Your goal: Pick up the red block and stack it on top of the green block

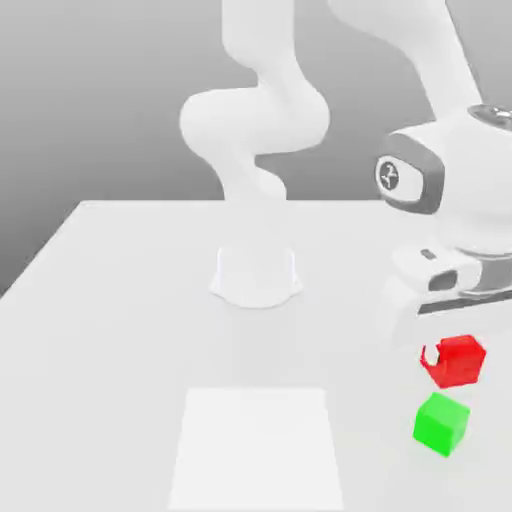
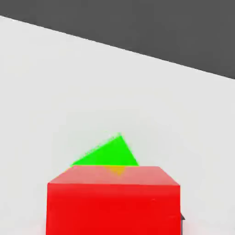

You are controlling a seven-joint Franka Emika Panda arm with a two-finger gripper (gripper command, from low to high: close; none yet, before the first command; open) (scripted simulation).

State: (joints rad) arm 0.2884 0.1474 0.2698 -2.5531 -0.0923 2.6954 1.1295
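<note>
Pale square panel: a flat, white, square-cornered panel (image 1: 257, 448) lies on the tabletop at the near edge of the exterior view, between that view's left side and the two cubes.
Green block: a small bright green cube with plain faces (image 1: 441, 424) sits on the tabletop toward the exterior view's right, turned so that a corner edge faces the camera.
Red block: a small bright red cube with glossy faces (image 1: 459, 361) is located just beyond the green block in the exterior view, below the hand. Whether its underside touches the table cannot be told.
Gripper: the two-finger gripper (image 1: 451, 357) has its jaws clamped on the red block; one white fingertip (image 1: 431, 355) shows against the cube's side.
Block alignment: in the hand view the red block overlaps part of the green block, whose pointed corner projects past it. The green block is set at an angle to the red.
Robot arm: the white arm with grey trim (image 1: 474, 165) reaches down over the red block at the exterior view's right.
Arm base: the white round-edged base (image 1: 256, 278) stands farther back on the tabletop.
Tabletop: the broad white surface (image 1: 110, 330) extends behind the base to a straight far edge.
Background: plain grey.
</note>
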